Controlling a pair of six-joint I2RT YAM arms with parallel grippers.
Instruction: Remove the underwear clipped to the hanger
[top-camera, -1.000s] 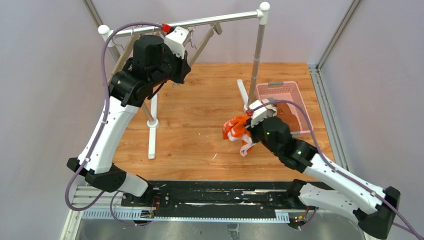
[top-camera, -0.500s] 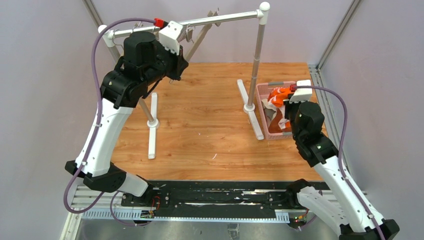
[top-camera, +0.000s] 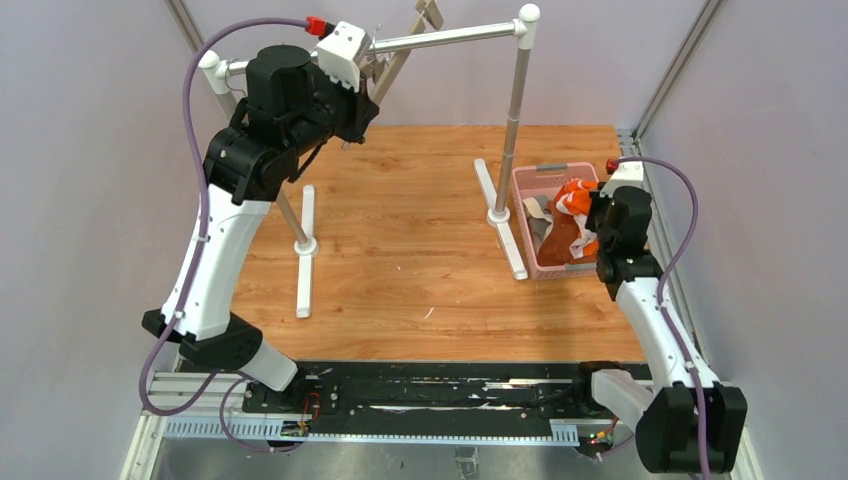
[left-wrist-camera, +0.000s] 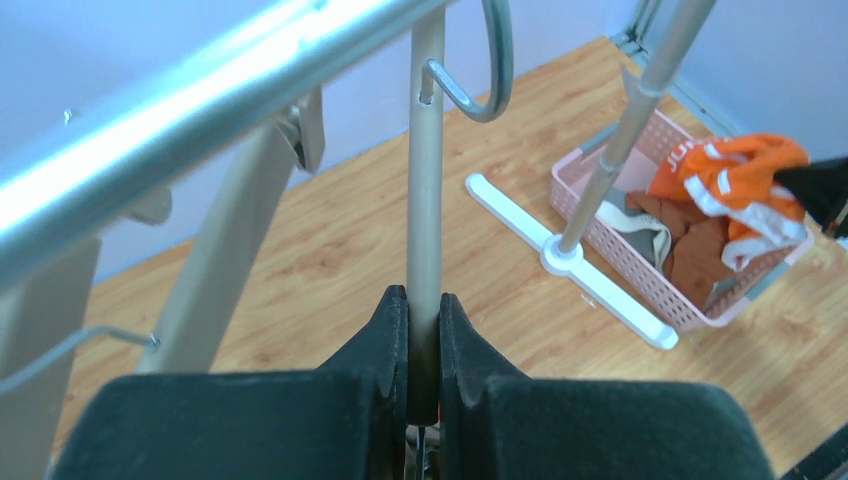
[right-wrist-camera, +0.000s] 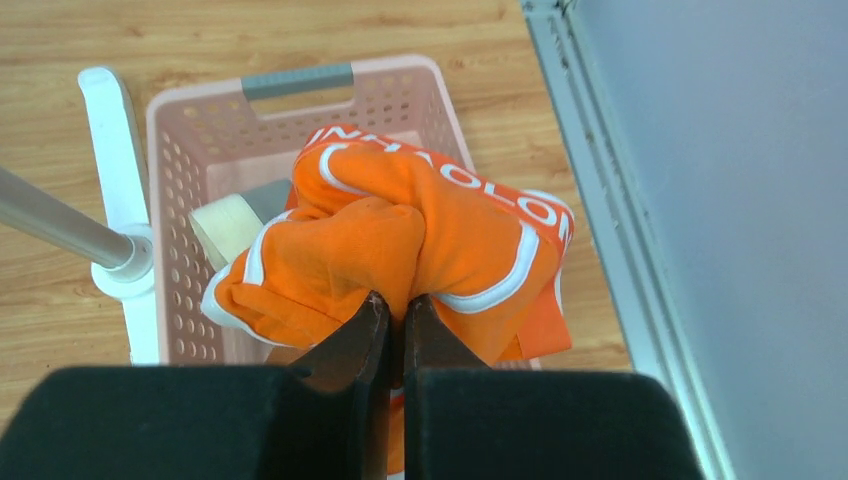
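Three underwear (left-wrist-camera: 700, 250), orange pair (right-wrist-camera: 430, 235) in right tool (right-wrist-camera: 396, 306)

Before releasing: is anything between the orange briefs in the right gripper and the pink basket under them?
Nothing visible. The bright orange cloth briefs, pinched in the right gripper, hang over the open pink perforated plastic basket; rust-brown briefs already lie inside.

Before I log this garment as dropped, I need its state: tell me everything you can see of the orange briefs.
The orange briefs are soft bright-orange cloth with white trim and white lettering on the band, bunched into a wad. The right gripper is shut on a fold of them, holding them over the pink basket. Whether the hanging folds touch the clothes lying in it cannot be told.
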